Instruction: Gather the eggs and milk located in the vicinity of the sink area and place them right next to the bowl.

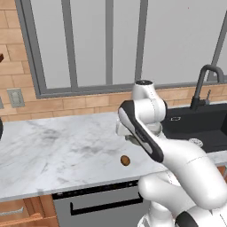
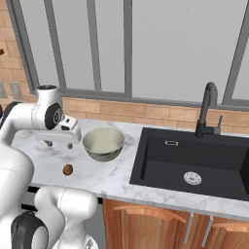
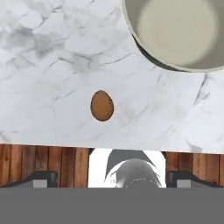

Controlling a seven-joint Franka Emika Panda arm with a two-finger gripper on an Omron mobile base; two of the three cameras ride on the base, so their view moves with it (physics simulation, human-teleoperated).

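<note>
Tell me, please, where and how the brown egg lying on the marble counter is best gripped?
Grip the egg across its narrow middle, coming straight down from above. It lies on its side on the counter, apart from the bowl, with room on both flanks for the open gripper.

One egg (image 3: 102,105) lies on the marble tabletop (image 3: 43,65), above and between the two fingers (image 3: 41,178) as the hand view shows them, and one bowl (image 3: 179,30) stands further off toward the upper right of that view. In the right base view there is one sink (image 2: 194,160) with one faucet (image 2: 208,109) and one drain (image 2: 192,178), well apart from the fingers. Two cabinet doors (image 2: 146,226) sit below it.
</note>
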